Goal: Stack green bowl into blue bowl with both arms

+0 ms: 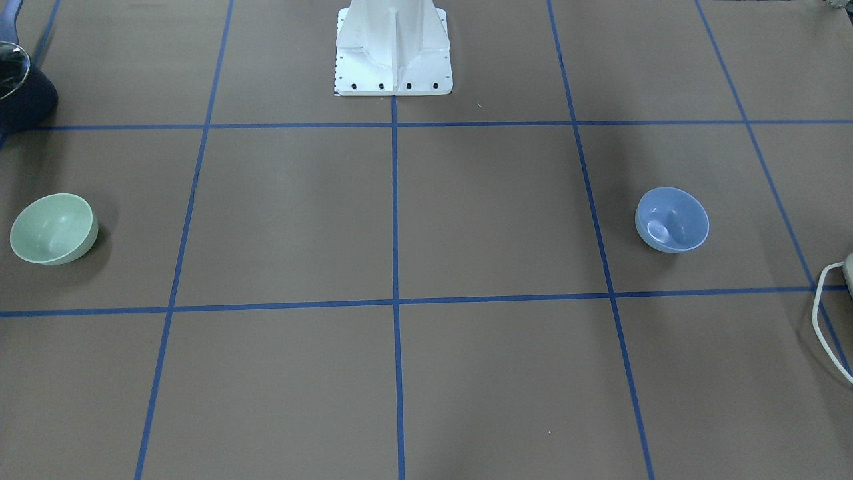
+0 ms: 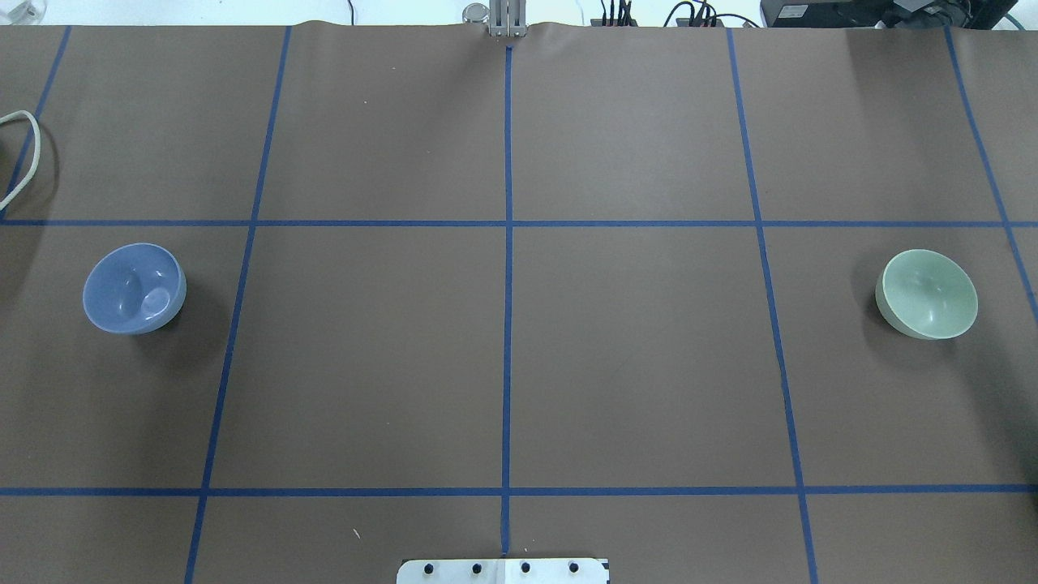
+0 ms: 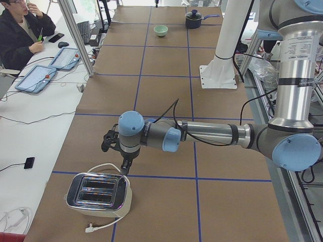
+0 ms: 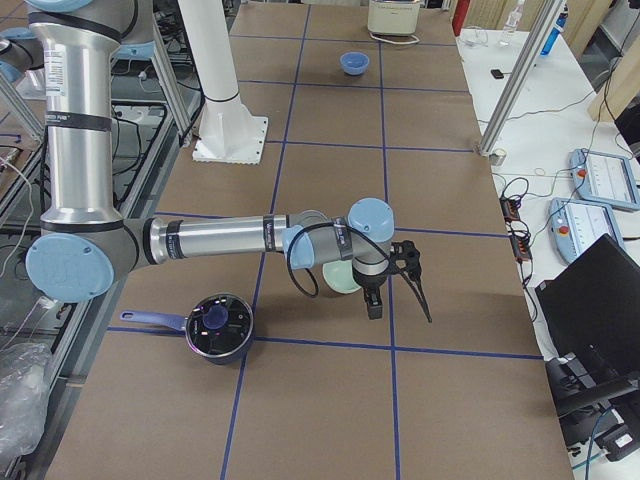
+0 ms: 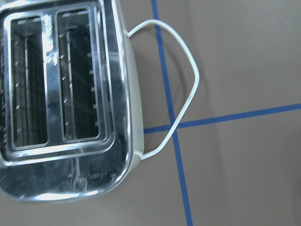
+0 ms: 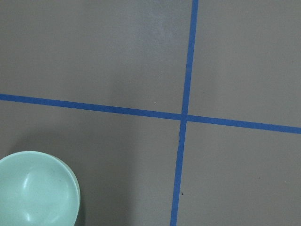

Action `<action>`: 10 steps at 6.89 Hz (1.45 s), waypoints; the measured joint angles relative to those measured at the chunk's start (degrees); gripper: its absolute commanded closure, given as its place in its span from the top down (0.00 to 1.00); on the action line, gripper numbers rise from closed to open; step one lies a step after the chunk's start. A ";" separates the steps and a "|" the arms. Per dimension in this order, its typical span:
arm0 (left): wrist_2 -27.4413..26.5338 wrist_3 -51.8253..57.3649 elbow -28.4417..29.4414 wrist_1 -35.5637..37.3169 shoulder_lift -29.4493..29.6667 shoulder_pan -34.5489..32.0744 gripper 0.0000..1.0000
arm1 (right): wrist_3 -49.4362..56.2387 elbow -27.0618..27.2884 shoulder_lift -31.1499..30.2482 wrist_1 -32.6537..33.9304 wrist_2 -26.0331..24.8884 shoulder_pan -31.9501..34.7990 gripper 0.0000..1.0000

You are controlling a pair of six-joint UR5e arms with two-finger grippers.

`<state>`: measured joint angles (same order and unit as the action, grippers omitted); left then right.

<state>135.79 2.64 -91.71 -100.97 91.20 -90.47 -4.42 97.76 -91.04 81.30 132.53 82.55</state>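
Note:
The green bowl stands upright on the table's right side; it also shows in the front view and at the lower left of the right wrist view. The blue bowl stands upright far off on the left side. My right gripper hangs over the table next to the green bowl, which is partly hidden behind the wrist. My left gripper hangs above the table between the toaster and the blue bowl, which the arm hides there. Both grippers are open.
A chrome toaster with a white cord stands at the table's left end. A dark lidded pot stands near the green bowl. The white pedestal stands at the robot's edge. An operator sits beside the table.

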 measured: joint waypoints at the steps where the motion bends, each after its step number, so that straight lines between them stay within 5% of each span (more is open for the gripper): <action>1: 2.10 0.08 0.61 -1.05 0.59 0.42 0.99 | -0.24 -0.25 2.54 -0.17 -0.48 -2.41 1.00; 5: 3.09 -11.96 0.62 -8.57 2.60 13.04 0.99 | -6.83 -0.52 8.98 -0.87 -1.47 -8.86 1.00; 10: 2.32 -20.32 2.45 -9.92 4.35 25.81 0.98 | -7.53 -0.59 9.67 -1.80 -2.27 -10.54 1.00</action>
<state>138.11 -17.68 -89.27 -110.89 95.55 -64.67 -11.95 97.17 -81.36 79.51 130.26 72.01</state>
